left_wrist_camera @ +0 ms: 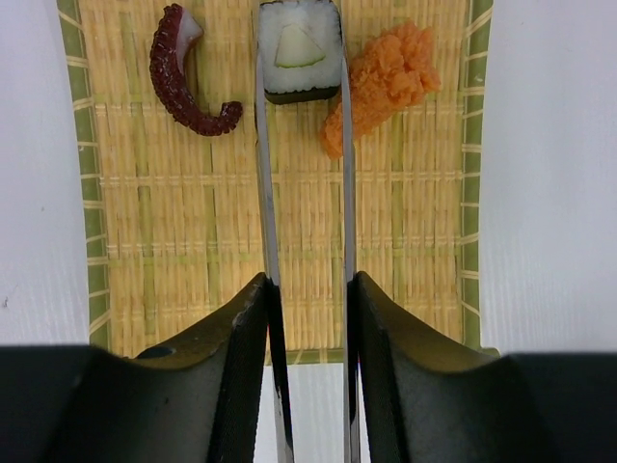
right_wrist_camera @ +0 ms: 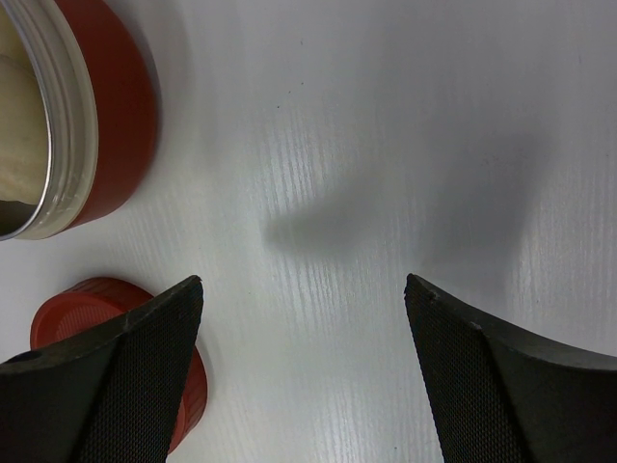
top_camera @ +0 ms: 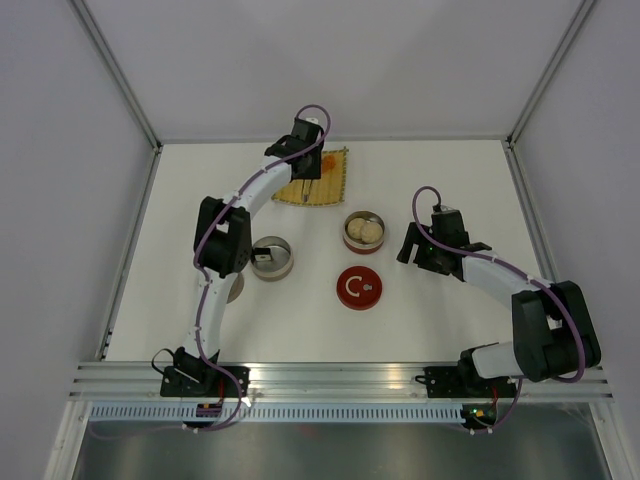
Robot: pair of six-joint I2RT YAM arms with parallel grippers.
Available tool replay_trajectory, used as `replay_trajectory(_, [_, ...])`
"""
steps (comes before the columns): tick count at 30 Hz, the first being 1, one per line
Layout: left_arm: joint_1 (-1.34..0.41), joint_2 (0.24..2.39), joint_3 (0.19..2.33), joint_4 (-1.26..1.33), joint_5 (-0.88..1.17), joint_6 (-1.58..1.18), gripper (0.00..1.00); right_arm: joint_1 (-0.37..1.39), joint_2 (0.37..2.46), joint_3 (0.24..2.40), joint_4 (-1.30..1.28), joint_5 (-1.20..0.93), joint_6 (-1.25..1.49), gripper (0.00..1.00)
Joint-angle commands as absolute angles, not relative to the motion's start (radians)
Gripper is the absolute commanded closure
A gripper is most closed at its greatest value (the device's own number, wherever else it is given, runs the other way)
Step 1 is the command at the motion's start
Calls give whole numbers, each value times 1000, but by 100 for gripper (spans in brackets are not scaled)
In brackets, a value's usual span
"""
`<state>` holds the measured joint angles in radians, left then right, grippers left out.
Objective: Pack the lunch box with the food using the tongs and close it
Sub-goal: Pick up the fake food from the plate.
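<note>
My left gripper (left_wrist_camera: 307,289) is shut on the silver tongs (left_wrist_camera: 267,193) over the bamboo mat (left_wrist_camera: 193,251). The tong tips press both sides of a black-wrapped white roll (left_wrist_camera: 299,48). A dark red-brown piece (left_wrist_camera: 181,82) lies left of it and an orange piece (left_wrist_camera: 386,82) lies right of it. In the top view, the left gripper (top_camera: 307,150) is at the mat (top_camera: 335,180). One lunch box tin (top_camera: 363,232) holds white buns; another tin (top_camera: 272,258) holds a roll. My right gripper (top_camera: 408,246) (right_wrist_camera: 304,289) is open beside the red tin (right_wrist_camera: 106,116).
The red lid (top_camera: 359,288) (right_wrist_camera: 87,318) lies on the table in front of the bun tin. A round thing (top_camera: 236,290) is half hidden under the left arm. White walls enclose the table on three sides.
</note>
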<state>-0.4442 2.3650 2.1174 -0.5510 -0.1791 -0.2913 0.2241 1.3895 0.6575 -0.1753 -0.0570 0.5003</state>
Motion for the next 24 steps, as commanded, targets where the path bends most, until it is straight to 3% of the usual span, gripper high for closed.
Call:
replay_trajectory(1, [-434, 2368, 2168, -543, -163, -316, 59, 221, 1397, 687, -144, -66, 494, 9])
replay_trajectory(13, [-433, 2240, 2128, -543, -150, -288, 70, 219, 1399, 684, -138, -75, 503, 9])
replay_trajectory(24, [-434, 1938, 1839, -525, -156, -267, 73, 219, 1381, 675, -146, -104, 517, 10])
